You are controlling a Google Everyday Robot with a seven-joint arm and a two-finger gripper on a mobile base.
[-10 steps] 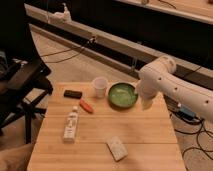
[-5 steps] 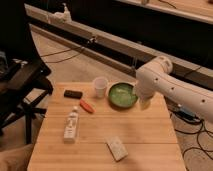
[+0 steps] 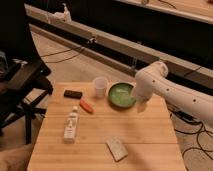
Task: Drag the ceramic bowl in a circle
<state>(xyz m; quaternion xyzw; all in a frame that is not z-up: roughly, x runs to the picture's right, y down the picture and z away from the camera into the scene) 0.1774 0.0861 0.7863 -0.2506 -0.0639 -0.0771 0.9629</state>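
Well, the biggest thing is the wooden table (image 3: 150, 145), and the small things sit on top of it. Next comes the white robot arm (image 3: 175, 95), which reaches in from the right and bends down toward the table. At its end is the gripper (image 3: 141, 104), well above the back of the table on the right. It is higher up and to the right of the ceramic bowl (image 3: 121, 94), but I cannot tell if it is spread apart or squeezed together, and it does not touch the bowl. A dark chair (image 3: 20, 85) stands far to the left of the gripper, off the table. The green bowl sits just left of the gripper, flat on the wood. A white bottle (image 3: 71, 125) lies on its side, well to the left of the gripper and closer to the front. A small white cup (image 3: 100, 87) stands upright just past the bowl, on the side away from the gripper. A flat pale pad (image 3: 117, 148) lies near the front edge, a little left of the gripper. A small black thing (image 3: 73, 94) lies farther left than the cup. A little orange thing (image 3: 86, 106) lies between the bottle and the cup.
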